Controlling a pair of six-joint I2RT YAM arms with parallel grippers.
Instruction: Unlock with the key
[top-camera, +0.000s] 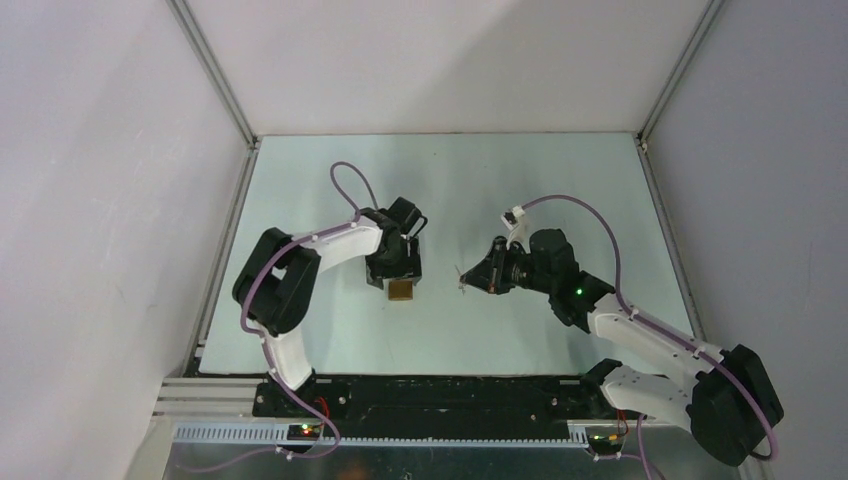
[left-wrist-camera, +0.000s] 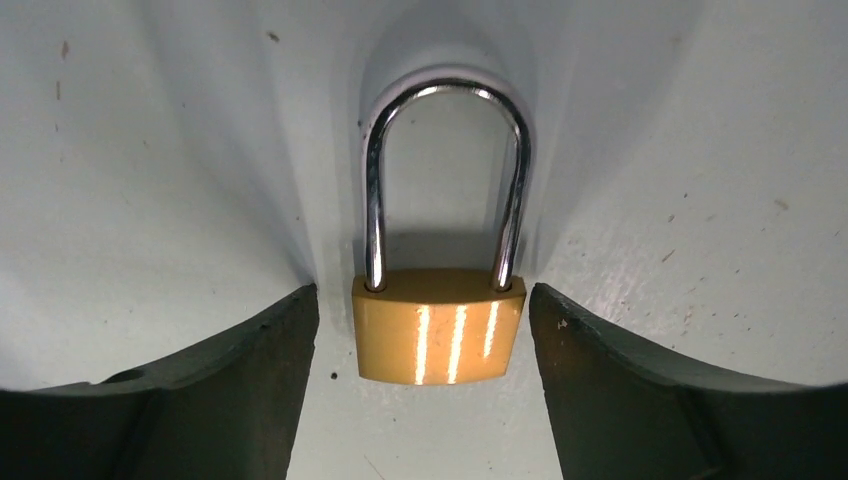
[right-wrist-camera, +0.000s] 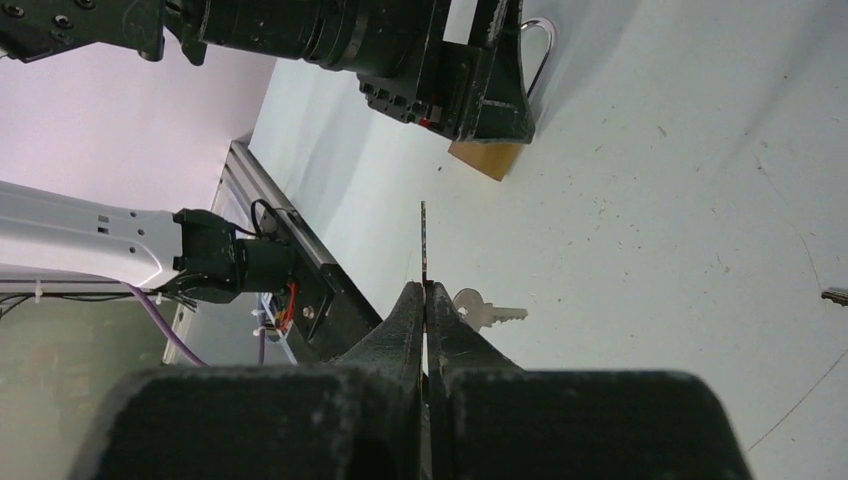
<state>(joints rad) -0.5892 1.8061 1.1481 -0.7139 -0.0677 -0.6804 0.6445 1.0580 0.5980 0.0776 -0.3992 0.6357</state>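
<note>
Brass padlock (left-wrist-camera: 438, 325) sits between left fingers (left-wrist-camera: 230, 390); right fingers (right-wrist-camera: 400, 330) pinch key (right-wrist-camera: 424, 240)

**Three viewpoints on one table**

Top view: fixed high behind the bases, looking down and forward over the whole table (top-camera: 520, 180), with the left arm (top-camera: 340, 245) and right arm (top-camera: 640, 333) in frame. Left wrist view: very close, looking down between the left fingers (left-wrist-camera: 200, 390) at the padlock (left-wrist-camera: 438, 338). Right wrist view: low over the table, looking sideways past the right fingers (right-wrist-camera: 400, 340) and the edge-on key (right-wrist-camera: 424, 240) towards the left arm. All three views share the padlock.
</note>
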